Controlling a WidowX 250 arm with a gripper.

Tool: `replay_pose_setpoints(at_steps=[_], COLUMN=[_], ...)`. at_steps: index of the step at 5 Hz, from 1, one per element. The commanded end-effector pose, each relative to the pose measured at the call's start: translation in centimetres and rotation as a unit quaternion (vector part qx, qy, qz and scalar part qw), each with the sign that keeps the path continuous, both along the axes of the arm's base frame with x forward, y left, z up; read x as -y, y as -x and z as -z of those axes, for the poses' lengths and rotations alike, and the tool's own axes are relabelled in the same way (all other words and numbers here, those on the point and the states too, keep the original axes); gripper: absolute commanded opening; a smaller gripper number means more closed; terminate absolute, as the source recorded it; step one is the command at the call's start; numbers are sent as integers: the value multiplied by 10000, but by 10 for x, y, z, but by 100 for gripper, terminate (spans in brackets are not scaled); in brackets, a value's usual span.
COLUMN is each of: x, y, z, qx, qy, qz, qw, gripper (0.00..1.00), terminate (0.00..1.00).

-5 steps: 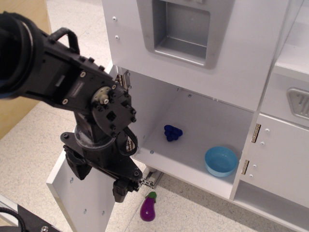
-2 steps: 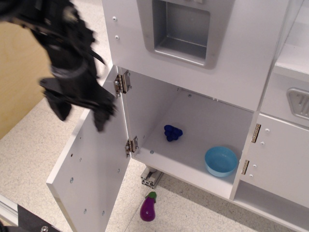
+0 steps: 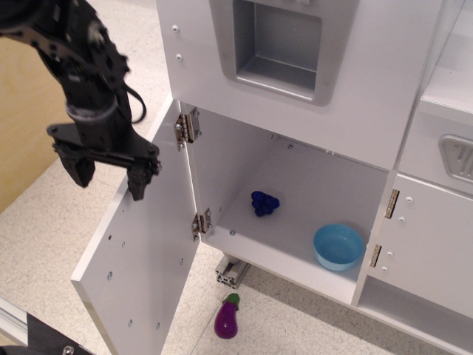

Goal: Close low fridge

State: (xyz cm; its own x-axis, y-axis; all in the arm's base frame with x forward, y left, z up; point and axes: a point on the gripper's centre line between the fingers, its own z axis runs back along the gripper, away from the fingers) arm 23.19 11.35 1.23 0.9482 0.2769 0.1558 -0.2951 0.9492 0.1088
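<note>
The low fridge point(image 3: 295, 200) stands open, its white interior in view. Its large flat white door point(image 3: 148, 251) swings out to the left on two silver hinges point(image 3: 186, 127); the handle is hidden on the far face. My black gripper point(image 3: 107, 174) hangs at the upper left with its two fingers point(image 3: 138, 181) spread apart and empty. It sits over the door's upper outer edge, with one finger in front of the door's inner face. I cannot tell whether it touches the door.
Inside the fridge lie a blue toy point(image 3: 264, 203) and a light blue bowl point(image 3: 338, 246). A purple toy eggplant point(image 3: 228, 316) lies on the floor below. A white panel with a grey recessed dispenser point(image 3: 281, 44) is above. A smaller cabinet door point(image 3: 429, 244) is at right.
My arm has moved level from in front of the door to the upper left of the view, uncovering the door. The door itself has not moved.
</note>
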Motion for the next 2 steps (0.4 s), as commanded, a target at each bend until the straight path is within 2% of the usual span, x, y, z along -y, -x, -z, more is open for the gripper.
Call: replay_pose_setpoints(at_steps=[1,2], x=[11,28], y=[-18,-24], z=[12,16], qx=[275,198], qy=[-8,137], qz=[-157,-221], qw=[9995,9995], gripper=[100,100], terminate=[0,0])
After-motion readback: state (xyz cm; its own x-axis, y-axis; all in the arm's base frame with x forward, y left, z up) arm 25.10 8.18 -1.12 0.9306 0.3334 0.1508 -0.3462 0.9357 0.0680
